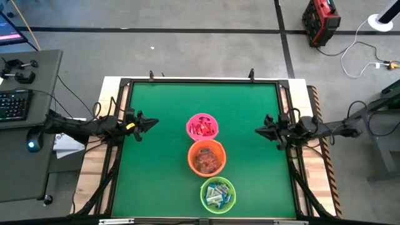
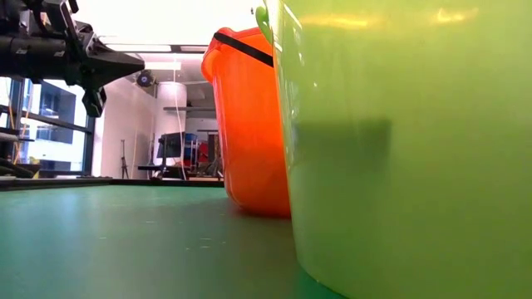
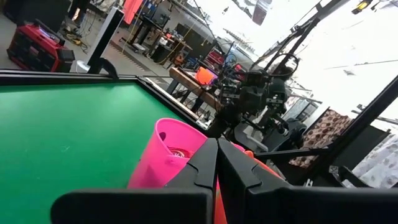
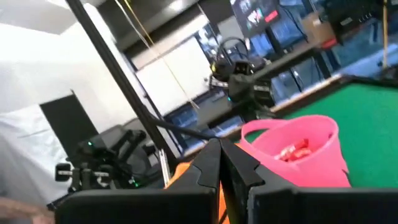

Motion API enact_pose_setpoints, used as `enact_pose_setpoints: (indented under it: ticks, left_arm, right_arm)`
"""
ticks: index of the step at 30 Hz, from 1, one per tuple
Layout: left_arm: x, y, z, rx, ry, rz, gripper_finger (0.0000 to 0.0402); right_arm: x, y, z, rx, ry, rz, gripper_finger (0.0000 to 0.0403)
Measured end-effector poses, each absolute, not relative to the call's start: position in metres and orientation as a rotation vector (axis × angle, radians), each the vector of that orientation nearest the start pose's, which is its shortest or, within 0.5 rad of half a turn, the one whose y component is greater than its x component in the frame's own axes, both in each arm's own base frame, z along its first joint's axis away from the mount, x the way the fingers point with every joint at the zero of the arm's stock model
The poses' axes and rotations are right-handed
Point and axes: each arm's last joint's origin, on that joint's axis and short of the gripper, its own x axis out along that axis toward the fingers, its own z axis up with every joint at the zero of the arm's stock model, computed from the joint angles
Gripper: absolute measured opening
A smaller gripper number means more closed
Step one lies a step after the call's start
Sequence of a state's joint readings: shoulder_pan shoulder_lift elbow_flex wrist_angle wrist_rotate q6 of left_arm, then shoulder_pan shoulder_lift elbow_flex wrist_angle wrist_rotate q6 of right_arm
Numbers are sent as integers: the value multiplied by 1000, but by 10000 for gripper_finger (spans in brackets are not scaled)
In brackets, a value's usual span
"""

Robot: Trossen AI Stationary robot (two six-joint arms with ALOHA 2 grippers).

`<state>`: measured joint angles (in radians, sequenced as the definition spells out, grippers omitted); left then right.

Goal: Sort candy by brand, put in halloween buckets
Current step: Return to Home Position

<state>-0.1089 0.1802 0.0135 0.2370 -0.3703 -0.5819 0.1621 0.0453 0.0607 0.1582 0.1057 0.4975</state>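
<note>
Three buckets stand in a row on the green table. The pink bucket [image 1: 202,126] holds red candy [image 1: 203,129]. The orange bucket [image 1: 206,157] holds orange-red candy [image 1: 207,160]. The lime green bucket [image 1: 218,194], nearest the near edge, holds blue-and-white candy [image 1: 217,194]. My left gripper [image 1: 154,122] hovers shut above the table's left side, pointing at the pink bucket [image 3: 166,155]. My right gripper [image 1: 258,130] hovers shut above the right side, pointing the opposite way. Neither touches anything.
A raised black frame [image 1: 200,81] runs round the green table. Open green surface lies left and right of the bucket row. A desk with a keyboard [image 1: 14,103] stands beyond the left edge. A red case [image 1: 320,20] and cables lie on the floor beyond the far edge.
</note>
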Motion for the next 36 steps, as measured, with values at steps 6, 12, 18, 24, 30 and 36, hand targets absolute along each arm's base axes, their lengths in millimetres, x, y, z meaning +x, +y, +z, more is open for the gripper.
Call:
enact_pose_setpoints:
  ticks: [6,12,18,24,30,36]
  left_arm:
    - [107,-1,176,-593,-141,234,1]
    - [107,-1,176,-595,-140,234,1]
    - [107,-1,176,-593,-139,234,1]
    - [107,-1,176,-594,-138,234,1]
    - [104,-1,176,-596,-149,229,1]
    - [95,1,179,-607,-204,206,1]
  right_arm:
    - [99,10,180,469,-111,126,0]
    - [100,9,165,430,33,70,0]
    - [100,9,164,618,64,70,0]
    - [100,9,164,622,65,69,0]
    - [97,9,170,630,-8,93,0]
    - [97,9,169,629,-2,96,0]
